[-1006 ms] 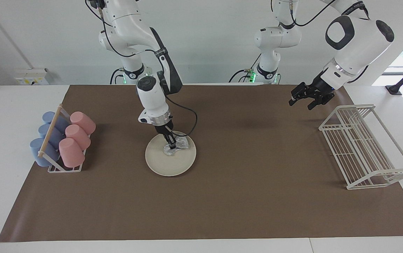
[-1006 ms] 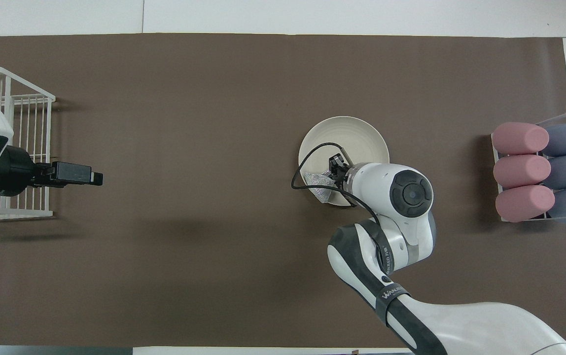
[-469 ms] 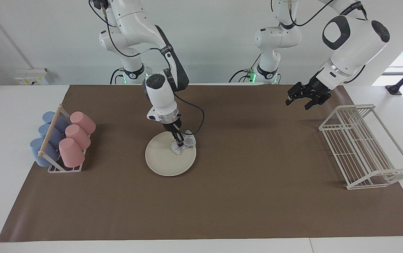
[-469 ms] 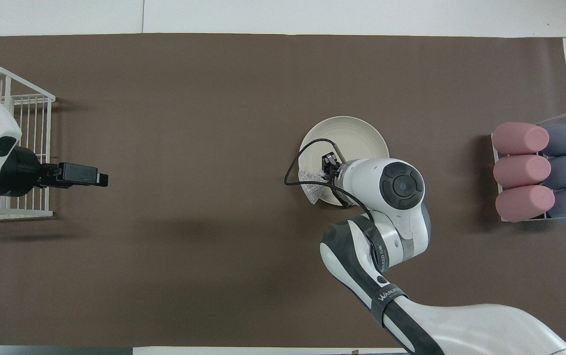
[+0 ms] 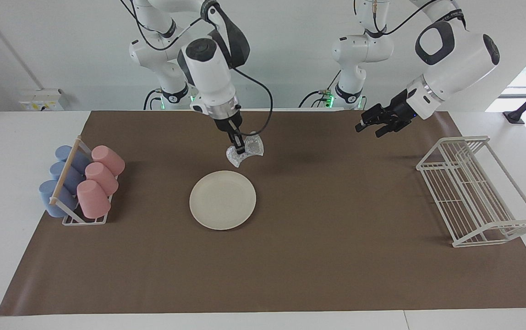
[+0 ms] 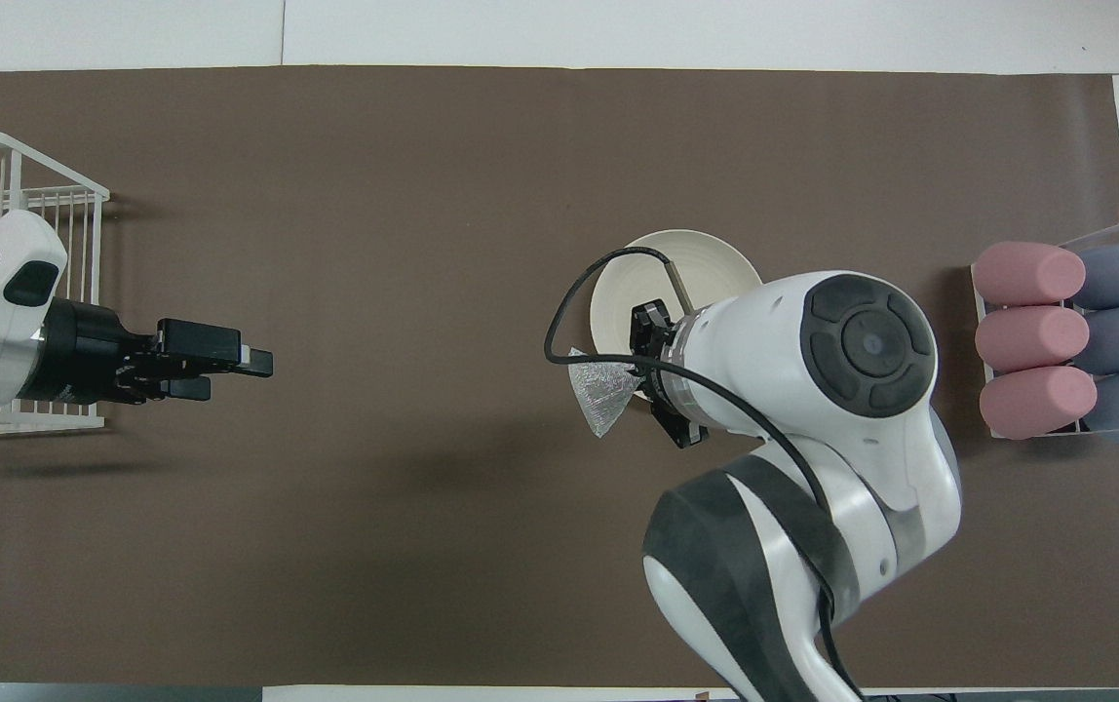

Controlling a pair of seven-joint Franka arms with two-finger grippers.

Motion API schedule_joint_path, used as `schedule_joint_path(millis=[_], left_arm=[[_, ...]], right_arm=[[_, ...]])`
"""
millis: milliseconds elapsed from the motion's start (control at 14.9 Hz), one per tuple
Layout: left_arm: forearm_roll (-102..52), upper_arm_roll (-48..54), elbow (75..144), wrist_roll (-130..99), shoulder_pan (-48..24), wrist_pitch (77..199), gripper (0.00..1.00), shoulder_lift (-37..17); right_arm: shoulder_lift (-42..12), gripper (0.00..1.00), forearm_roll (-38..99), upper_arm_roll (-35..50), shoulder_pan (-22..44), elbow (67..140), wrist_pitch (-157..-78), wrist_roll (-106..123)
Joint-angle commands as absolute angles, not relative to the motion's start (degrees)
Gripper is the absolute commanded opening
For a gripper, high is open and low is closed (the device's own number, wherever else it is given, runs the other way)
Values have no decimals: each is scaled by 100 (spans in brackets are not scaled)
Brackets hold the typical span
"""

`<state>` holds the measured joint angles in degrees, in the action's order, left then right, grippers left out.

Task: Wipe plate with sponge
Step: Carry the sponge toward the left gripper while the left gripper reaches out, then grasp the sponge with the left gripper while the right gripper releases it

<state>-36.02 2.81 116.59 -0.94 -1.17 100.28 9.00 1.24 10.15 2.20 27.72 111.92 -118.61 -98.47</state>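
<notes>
Sponge [image 5: 245, 154] reads as light and soft — a wrinkled silvery pad that droops from its grip, so it should flex against a surface and is best pinched near its middle or upper fold, as it is now. It hangs in the air above the brown mat [image 5: 290, 256], over ground just nearer the robots than the plate [image 5: 222, 200], clear of the plate's rim.

Plate looks stiff, smooth and probably breakable; it lies flat and bare on the mat, with nothing steadying it, so hard lateral strokes could make it slide.

Right pincer [image 5: 239, 147] — fingertips closed fully on the sponge's upper part, pointing down, touching nothing else.

Left pincer [image 5: 369, 127] — jaws spread wide, empty, waiting in the air well away from the plate, toward the white wire rack [image 5: 478, 192].
</notes>
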Motion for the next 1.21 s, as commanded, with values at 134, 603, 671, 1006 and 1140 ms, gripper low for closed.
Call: schedule_joint_path(millis=[134, 603, 671, 1006, 1140], left_arm=[[-5358, 229, 12480, -167, -193, 10028, 100, 1336], [-7451, 237, 12955, -141, -667, 10072, 100, 1319], [-7558, 237, 12955, -115, -859, 10194, 100, 1292], [-7576, 237, 13043, 228, -1511, 10450, 100, 1196], [-7777, 237, 13060, 220, -1887, 10931, 100, 1160]], right_arm=[[616, 0, 1002, 255, 2909, 10583, -10548, -10835], [125, 0, 351, 290, 3576, 10162, -10556, -12196], [-112, 0, 325, 290, 3647, 9873, -10521, -12425], [-290, 0, -52, 290, 3691, 9642, -10292, -12445], [-290, 0, -53, 290, 3700, 9642, -10301, -12445]])
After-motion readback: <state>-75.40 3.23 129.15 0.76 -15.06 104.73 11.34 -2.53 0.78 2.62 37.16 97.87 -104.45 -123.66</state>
